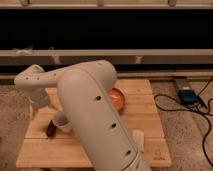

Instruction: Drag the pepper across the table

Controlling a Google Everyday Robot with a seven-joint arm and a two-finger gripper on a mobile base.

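Observation:
The pepper (51, 128) is a small dark red-brown piece lying on the left part of the light wooden table (145, 122), touching the left side of a clear plastic cup (62, 121). My white arm sweeps from the bottom right up and over to the left. Its wrist bends down at the table's left edge, where my gripper (41, 104) hangs above and behind the pepper, apart from it. The arm hides the middle of the table.
An orange bowl (118, 98) sits at the table's back centre, half hidden by my arm. A small white item (138, 140) lies near the front right. A blue box with black cables (188, 95) lies on the floor to the right. A light railing runs behind.

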